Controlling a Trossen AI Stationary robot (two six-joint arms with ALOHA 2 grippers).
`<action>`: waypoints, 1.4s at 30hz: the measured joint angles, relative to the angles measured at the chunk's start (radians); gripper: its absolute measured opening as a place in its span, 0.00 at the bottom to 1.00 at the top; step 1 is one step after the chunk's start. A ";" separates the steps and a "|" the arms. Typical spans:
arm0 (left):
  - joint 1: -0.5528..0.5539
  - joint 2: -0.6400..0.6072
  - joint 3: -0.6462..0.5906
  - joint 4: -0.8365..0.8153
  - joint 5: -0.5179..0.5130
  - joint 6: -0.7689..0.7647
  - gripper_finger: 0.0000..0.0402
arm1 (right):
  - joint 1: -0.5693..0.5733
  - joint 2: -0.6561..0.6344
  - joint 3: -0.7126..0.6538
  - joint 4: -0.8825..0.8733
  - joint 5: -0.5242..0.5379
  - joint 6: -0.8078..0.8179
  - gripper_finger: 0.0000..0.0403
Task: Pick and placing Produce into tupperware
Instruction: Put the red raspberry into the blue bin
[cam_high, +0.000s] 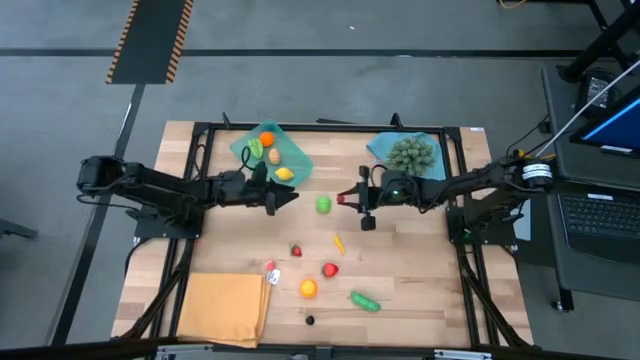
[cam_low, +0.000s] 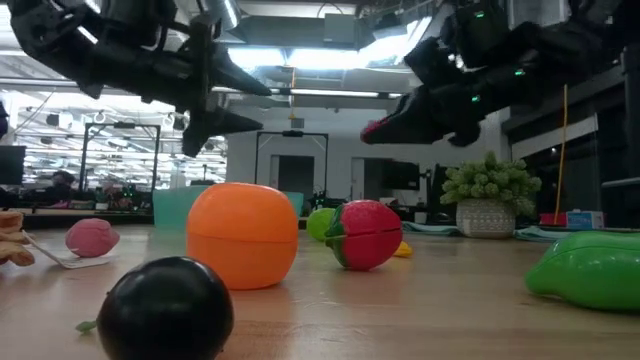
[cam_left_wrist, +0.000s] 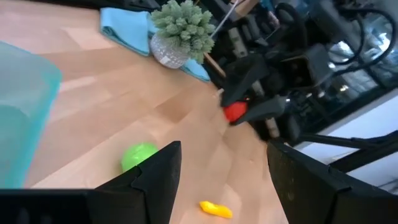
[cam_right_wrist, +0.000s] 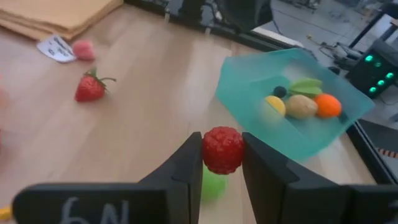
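The teal tupperware tray (cam_high: 272, 155) sits at the far left of the table with an orange, a yellow, a tan, a green and a dark piece in it. My right gripper (cam_high: 346, 198) hovers just right of a green ball (cam_high: 323, 204) and is shut on a red raspberry (cam_right_wrist: 222, 149). My left gripper (cam_high: 287, 197) is open in the air near the tray's near edge, left of the green ball. Loose produce lies on the table nearer the front: a yellow piece (cam_high: 339, 242), a strawberry (cam_high: 296, 250), a red piece (cam_high: 330, 269), an orange (cam_high: 308, 289), a green cucumber (cam_high: 365, 301) and a dark berry (cam_high: 310, 320). My right gripper pinches the red raspberry (cam_right_wrist: 222, 149) between its two fingers (cam_right_wrist: 186, 163), one on each side. The fingers come nearly level from the table's right. The raspberry (cam_low: 378, 128) is lifted clear of the table, above the green ball (cam_right_wrist: 214, 185).
A bushy grey-green plant (cam_high: 411, 153) stands on a blue cloth (cam_high: 385, 150) at the far right. An orange-tan mat (cam_high: 225, 308) lies at the near left corner, with a pink piece (cam_high: 270, 266) on a white tag beside it. Black frame rails (cam_high: 460, 240) run along the table's sides.
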 joint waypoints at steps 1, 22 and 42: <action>0.005 0.013 0.000 0.024 0.018 -0.010 0.57 | -0.001 0.026 0.022 -0.005 -0.003 -0.012 0.24; 0.108 0.264 0.160 0.160 0.342 -0.095 0.57 | -0.048 0.233 0.410 -0.258 -0.104 -0.076 0.24; 0.154 0.298 0.172 0.208 0.485 -0.094 0.57 | -0.063 0.231 0.420 -0.286 -0.067 -0.106 0.23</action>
